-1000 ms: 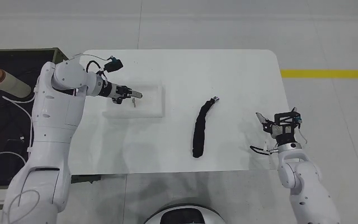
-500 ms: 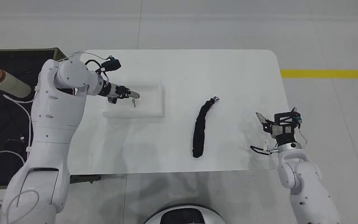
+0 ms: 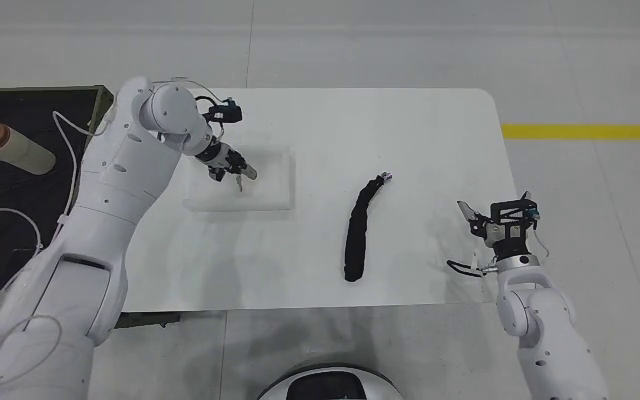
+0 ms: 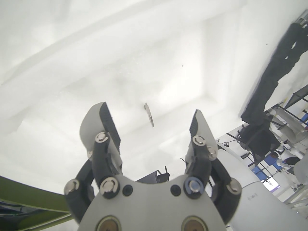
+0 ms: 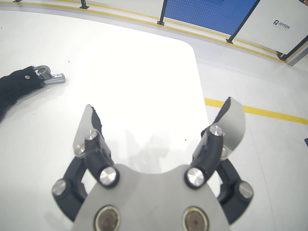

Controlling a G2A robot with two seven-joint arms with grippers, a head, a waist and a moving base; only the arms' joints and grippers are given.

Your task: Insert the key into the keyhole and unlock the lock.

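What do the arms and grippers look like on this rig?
White glossy left arm and right arm, rounded joints; black cables loop at the left wrist. On the left gripper and right gripper: grey metal palm plate, black linkages, silver bolts, curved silver fingers with black ribbed pads.

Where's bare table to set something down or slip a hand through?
Free: the wide table stretch between foam tray and chain lock; the stretch between chain lock and right tool; the far strip behind the lock. Crowded: the tray, where the open left tool hovers over the key.
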